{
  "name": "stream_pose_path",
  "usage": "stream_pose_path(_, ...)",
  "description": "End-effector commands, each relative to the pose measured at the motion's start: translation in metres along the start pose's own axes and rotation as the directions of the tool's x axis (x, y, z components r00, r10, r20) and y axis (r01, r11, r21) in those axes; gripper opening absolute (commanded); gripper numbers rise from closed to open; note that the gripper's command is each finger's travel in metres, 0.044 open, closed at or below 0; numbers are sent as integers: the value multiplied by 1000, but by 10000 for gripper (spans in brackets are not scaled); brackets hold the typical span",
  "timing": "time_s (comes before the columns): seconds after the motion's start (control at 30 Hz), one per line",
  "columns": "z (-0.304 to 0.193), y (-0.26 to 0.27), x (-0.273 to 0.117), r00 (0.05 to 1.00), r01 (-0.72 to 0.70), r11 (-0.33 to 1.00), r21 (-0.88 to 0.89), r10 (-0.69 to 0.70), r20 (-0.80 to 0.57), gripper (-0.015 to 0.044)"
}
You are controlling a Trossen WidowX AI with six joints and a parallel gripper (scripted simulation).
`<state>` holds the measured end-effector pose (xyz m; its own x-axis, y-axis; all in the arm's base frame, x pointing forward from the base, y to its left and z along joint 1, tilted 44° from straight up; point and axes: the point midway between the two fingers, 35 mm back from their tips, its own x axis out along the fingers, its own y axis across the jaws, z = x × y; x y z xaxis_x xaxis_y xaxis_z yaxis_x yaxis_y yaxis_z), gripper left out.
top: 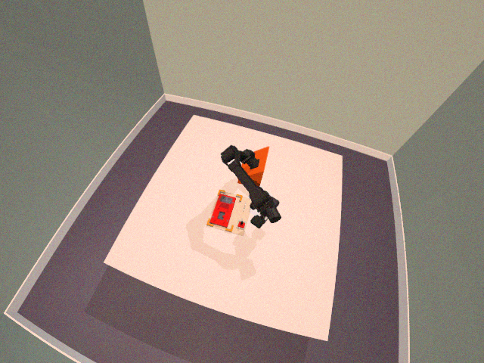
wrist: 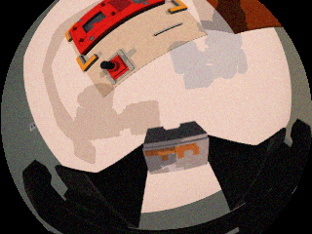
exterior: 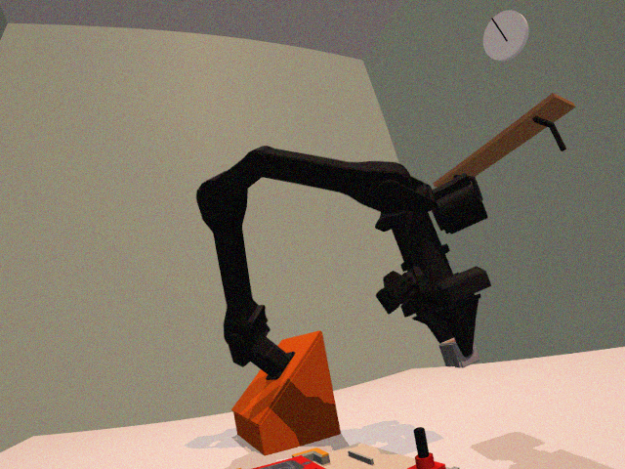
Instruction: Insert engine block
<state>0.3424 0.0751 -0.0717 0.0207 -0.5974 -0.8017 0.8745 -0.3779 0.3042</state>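
Grey engine block (exterior: 458,353) (wrist: 176,153), clamped between the jaws, right at their tips! It's up above the bench (top: 289,249) (exterior: 529,399) (wrist: 253,97), well clear of the red car body (top: 221,211) (exterior: 298,463) (wrist: 104,24).

Top looks steeply down from afar (wrist shares the board (top: 240,214) (exterior: 370,452) (wrist: 146,41)).
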Motion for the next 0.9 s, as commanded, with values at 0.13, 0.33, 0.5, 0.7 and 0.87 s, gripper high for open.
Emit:
stream_pose_path(0.13, 9, -1, 1, 971, 13, 1000, -4, -14, -238, 0)
stream_pose_path(0.33, 15, -1, 5, 908, 18, 1000, -7, -19, -417, 0)
stream_pose_path(0.5, 21, 0, 4, 837, -3, 1000, -8, -2, -547, 0)
stream_pose_path(0.7, 22, 0, 4, 826, -8, 1000, -8, 2, -564, 0)
stream_pose_path(0.87, 22, 0, 5, 819, -7, 1000, -8, 1, -574, 0)
